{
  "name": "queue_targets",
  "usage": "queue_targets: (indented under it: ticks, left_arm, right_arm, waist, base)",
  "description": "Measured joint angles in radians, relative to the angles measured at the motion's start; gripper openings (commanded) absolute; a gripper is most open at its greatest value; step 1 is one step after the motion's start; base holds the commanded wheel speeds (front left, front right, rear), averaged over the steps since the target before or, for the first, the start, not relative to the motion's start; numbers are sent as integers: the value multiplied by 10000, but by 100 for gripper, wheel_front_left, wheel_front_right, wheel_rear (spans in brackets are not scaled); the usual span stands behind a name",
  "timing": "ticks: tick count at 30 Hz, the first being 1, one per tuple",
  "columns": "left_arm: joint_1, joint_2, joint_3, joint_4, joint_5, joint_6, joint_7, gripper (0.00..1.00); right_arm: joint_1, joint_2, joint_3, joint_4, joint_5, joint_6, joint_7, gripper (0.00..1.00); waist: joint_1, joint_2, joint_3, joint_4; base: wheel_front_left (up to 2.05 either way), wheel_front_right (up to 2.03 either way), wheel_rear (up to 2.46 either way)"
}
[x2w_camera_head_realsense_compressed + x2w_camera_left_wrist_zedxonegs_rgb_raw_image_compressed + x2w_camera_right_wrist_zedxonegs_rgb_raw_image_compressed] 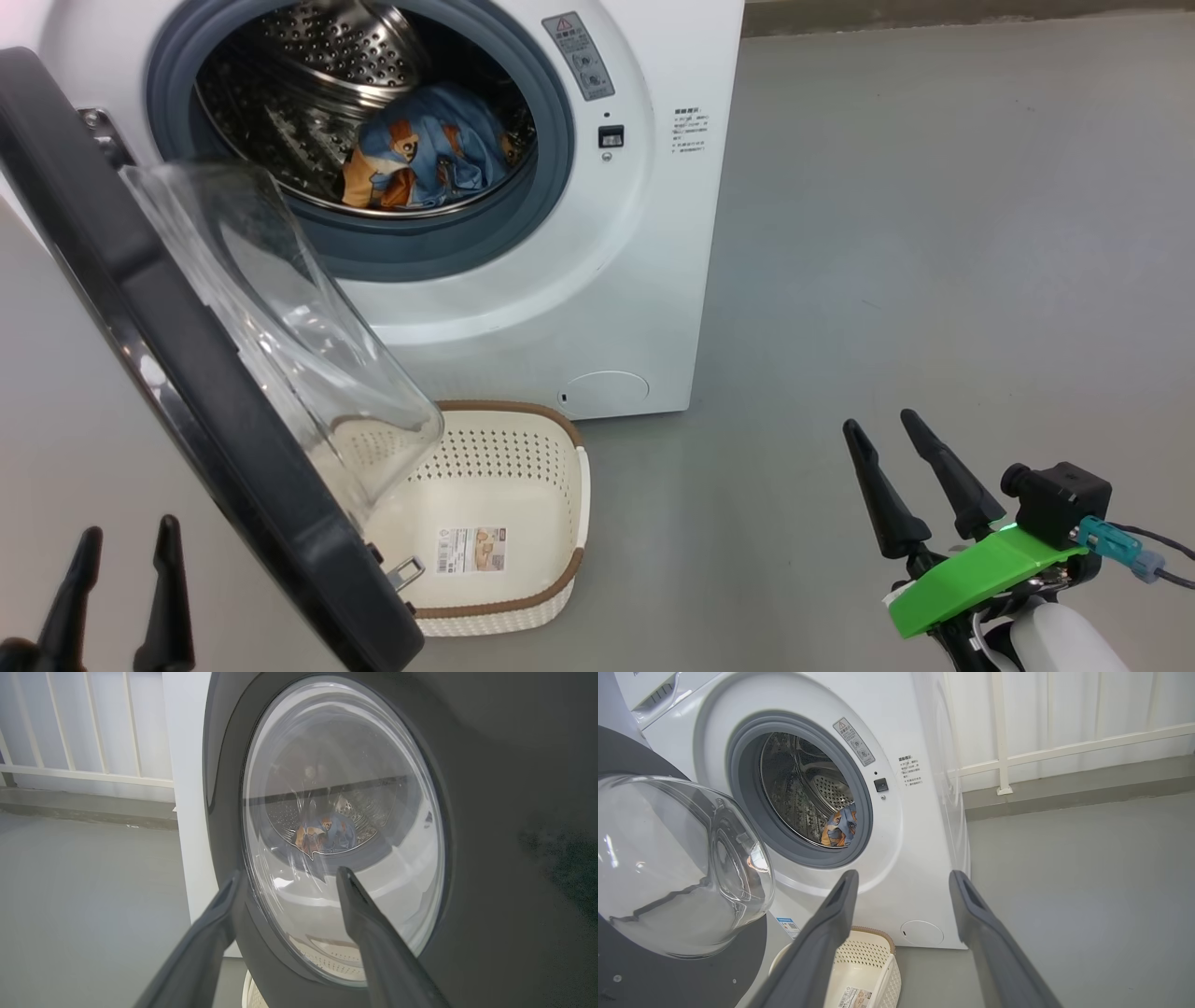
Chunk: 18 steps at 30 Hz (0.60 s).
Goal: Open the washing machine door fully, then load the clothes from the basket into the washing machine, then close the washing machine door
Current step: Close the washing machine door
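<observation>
**Door open, clothes in drum, both grippers wide**

Head view: the washing machine [579, 280] stands on the grey floor [934, 233]. The door [187, 401] hangs open on its L hinge, swung out toward the cam. Its glass bowl [280, 308] covers the basket's L end. The clothes [429, 154], blue w/ orange bears, lie in a heap at the bottom of the drum [308, 75], near its front edge. The basket [504, 457] sits on the floor right by the machine's front bottom edge, and the label on its base shows. L gripper [130, 527] is at the bottom L corner, spread wide, holding nothing. R gripper [878, 420] is at bottom R over bare floor, well apart from the machine, also wide, holding nothing.

L wrist view: the two fingers [373, 933] are spread wide near the door's outer side; can't tell if they touch it. The clothes show small thru the glass.

R wrist view: fingers wide, pointing at the machine's lower front & the basket, touching neither.
</observation>
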Motion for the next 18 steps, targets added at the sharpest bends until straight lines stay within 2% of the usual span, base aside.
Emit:
queue_targets:
  ticks: [8, 18]
  left_arm:
    - [335, -1193, 625, -453, 1081, -61, -40, 100]
    - [386, -1601, 984, -504, 1680, -389, -40, 100]
  right_arm:
    - [8, -10, -96, -61, -71, 0, 0, 100]
    - [174, -38, -113, -151, -130, 0, 0, 100]
  waist:
    - [-1, 0, -64, 42]
    - [0, 0, -80, 125]
  base:
    - [0, 0, 0]
    - [0, 0, 0]
